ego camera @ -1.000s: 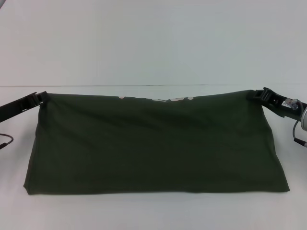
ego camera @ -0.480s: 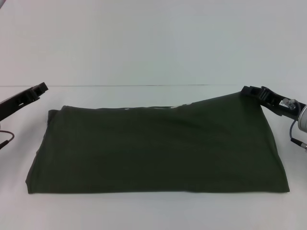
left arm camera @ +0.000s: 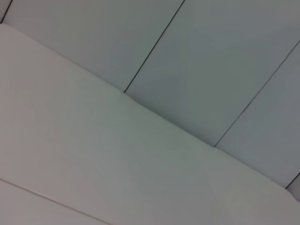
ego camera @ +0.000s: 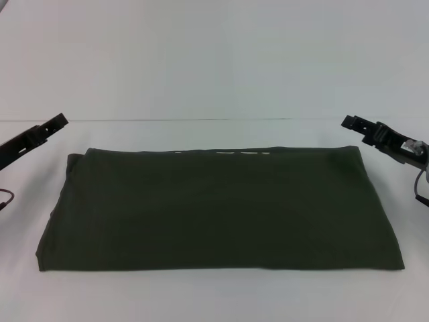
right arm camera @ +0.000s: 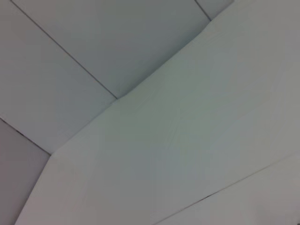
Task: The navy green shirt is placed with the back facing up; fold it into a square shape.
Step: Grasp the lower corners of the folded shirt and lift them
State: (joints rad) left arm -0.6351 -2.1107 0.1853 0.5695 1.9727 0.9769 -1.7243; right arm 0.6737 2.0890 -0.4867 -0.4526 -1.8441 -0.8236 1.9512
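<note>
- The left gripper (ego camera: 59,121) is above the left side of the table (ego camera: 214,295), close to the far edge. It holds nothing and stands apart from the cloth. From the side I cannot tell how wide its jaws are.
- Its arm goes out over the left edge of the table, and a thin dark cable (ego camera: 5,198) hangs there below it.
- The shirt (ego camera: 221,208) lies flat in the middle of the table, folded to a wide band that reaches from near the left side to near the right side.
- The plain side of the shirt is up. Along its far edge, a little right of the middle, a few small cream marks (ego camera: 234,152) look out from under the fold.
- Its near edge is straight and runs along the near edge of the table. The far left corner looks a little rounded and doubled.
- The right gripper (ego camera: 348,121) is above the right side of the table, close to the far edge, just beyond the far right corner of the shirt and not touching it. It is empty, and I cannot tell the gap of its jaws.
- Both wrist views show only the white table top and a grey panelled wall (left arm camera: 211,61) behind it.
</note>
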